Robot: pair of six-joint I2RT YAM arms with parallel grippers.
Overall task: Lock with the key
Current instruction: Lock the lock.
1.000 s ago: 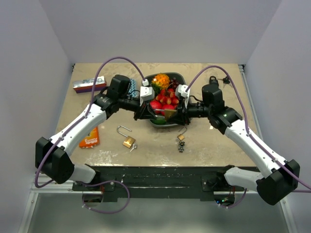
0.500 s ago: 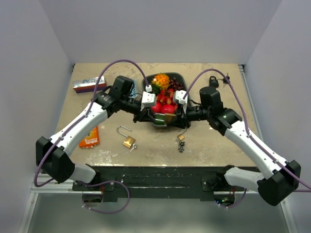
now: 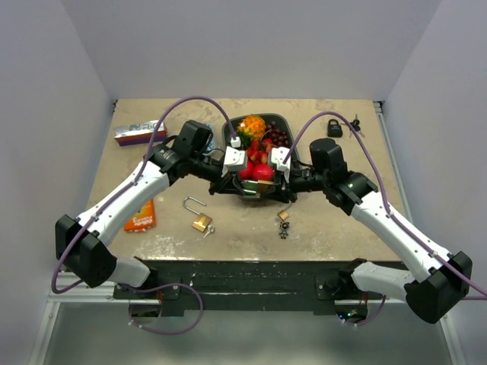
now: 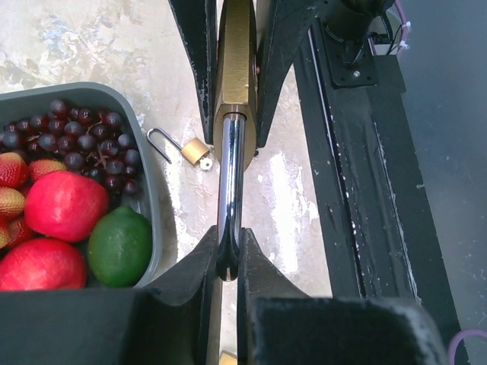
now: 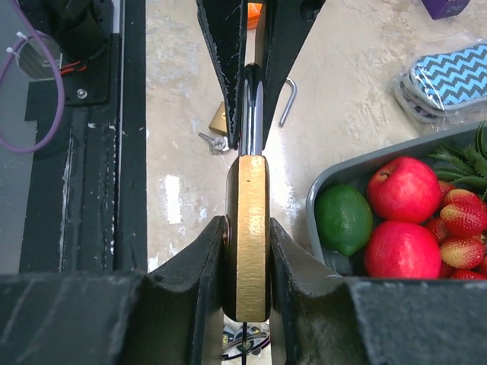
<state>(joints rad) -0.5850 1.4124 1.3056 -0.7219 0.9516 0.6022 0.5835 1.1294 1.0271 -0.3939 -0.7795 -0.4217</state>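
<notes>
Scene as observed from the room, largest item first.

The table is carrying all loose items. The left arm and right arm are reaching inward and meeting above the near edge of a grey tray.

The tray is holding red apples, a lime, dark grapes and strawberries.

A brass padlock is hanging in the air between the two grippers, clear of the table and just beside the tray's near wall.
- The right gripper is clamping its fingers on the flat sides of the brass body.
- The left gripper is pinching its fingers tight on the bend of the steel shackle.
- Body and shackle are lying in one straight line between the arms; whether the shackle is seated in the body, I cannot tell.

Loose items on the table:
- A chevron-patterned pouch is lying left of the tray.
- A box is sitting at the far left.
- An orange packet is lying at the near left.
- An open brass padlock is resting near the front edge, with keys just beside it.
- A black padlock is sitting at the far right.
- A small brass padlock is lying near the front — well apart from the open one.
</notes>
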